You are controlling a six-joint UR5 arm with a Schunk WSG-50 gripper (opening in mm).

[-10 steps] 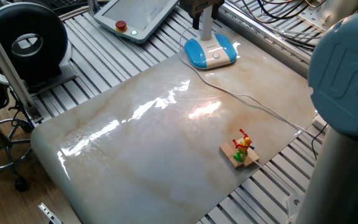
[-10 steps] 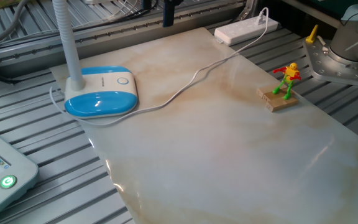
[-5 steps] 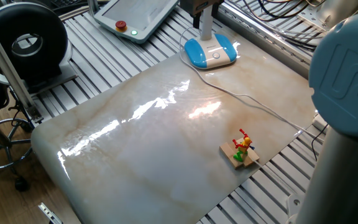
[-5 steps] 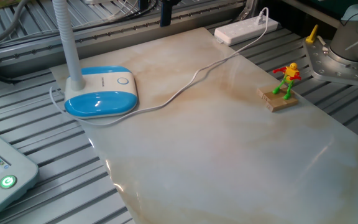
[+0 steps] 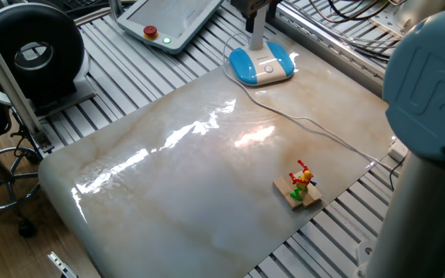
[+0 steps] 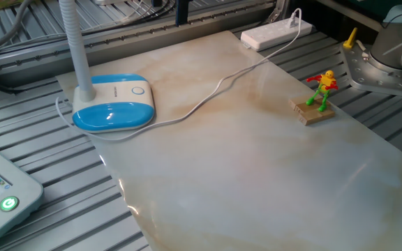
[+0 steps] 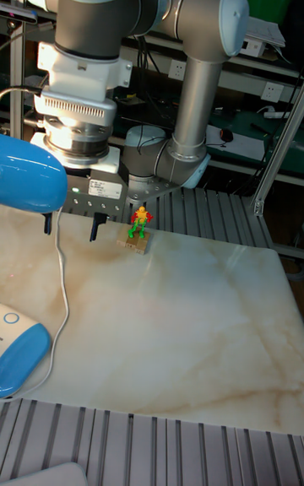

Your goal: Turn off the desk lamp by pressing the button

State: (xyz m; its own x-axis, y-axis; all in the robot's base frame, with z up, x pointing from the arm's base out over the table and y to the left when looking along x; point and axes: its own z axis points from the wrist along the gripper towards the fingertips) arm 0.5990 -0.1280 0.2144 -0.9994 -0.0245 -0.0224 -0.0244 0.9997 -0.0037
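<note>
- gripper (image 7: 69,227) hangs above the marble slab (image 6: 257,167) with a wide gap between its two dark fingers, holding nothing.
- desk lamp (image 6: 112,103) sits at the slab's corner; its button (image 6: 138,89) is on the white part of the base, untouched.
- toy figure (image 6: 319,89) on a wooden block stands well apart.

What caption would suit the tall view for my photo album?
Robot arm's gripper hangs with fingers apart above a marble table, between the blue-and-white desk lamp and a toy figure.
</note>
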